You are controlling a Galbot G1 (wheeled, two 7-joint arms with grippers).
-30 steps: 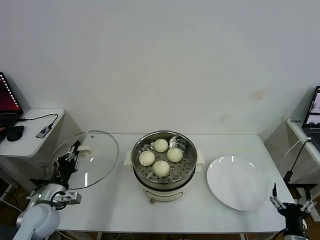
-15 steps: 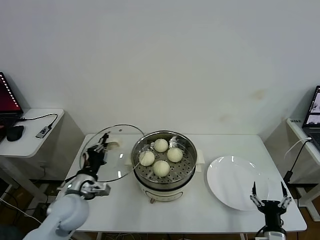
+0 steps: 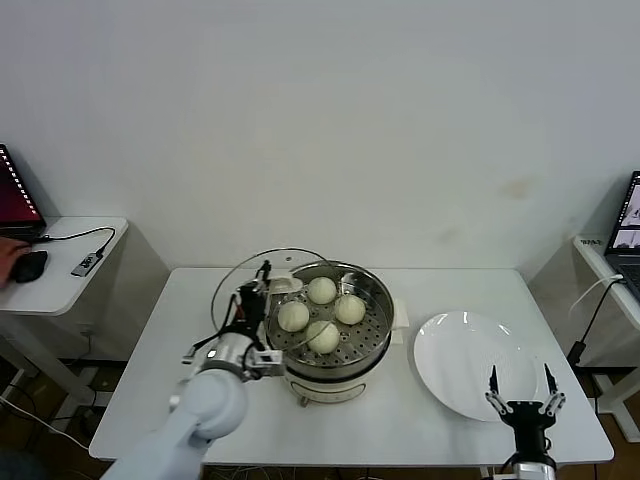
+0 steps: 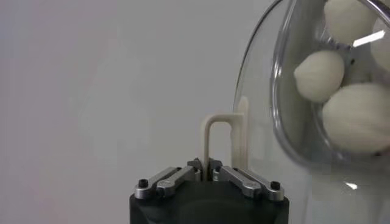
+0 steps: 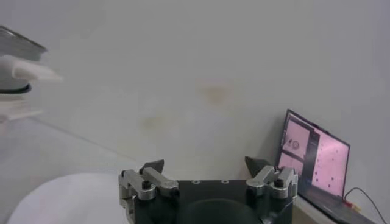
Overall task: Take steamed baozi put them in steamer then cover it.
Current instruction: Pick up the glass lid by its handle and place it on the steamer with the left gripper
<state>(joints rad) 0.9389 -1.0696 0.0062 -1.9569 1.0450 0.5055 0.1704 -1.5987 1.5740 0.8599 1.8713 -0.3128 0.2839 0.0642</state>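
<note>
Several cream-white baozi (image 3: 322, 336) lie on the perforated tray of the steel steamer (image 3: 388, 312) at the table's middle. My left gripper (image 3: 257, 297) is shut on the cream handle (image 4: 218, 139) of the clear glass lid (image 3: 232, 292). It holds the lid roughly level at the steamer's left rim. In the left wrist view, baozi (image 4: 319, 74) show through the lid (image 4: 286, 146), and my left gripper (image 4: 205, 167) pinches the handle's thin bar. My right gripper (image 3: 520, 388) stands open and holds nothing at the front right, near the plate; the right wrist view shows it (image 5: 207, 164) with its fingers spread.
A flat white plate (image 3: 470, 365) lies right of the steamer, also visible in the right wrist view (image 5: 55, 198). A side table at the left holds a mouse (image 3: 30, 265) and a cable. A laptop (image 3: 628, 225) sits on a stand at the right.
My left arm has carried the lid rightward from beyond the table's left edge to the steamer's left rim. The right gripper has moved a little leftward at the front right.
</note>
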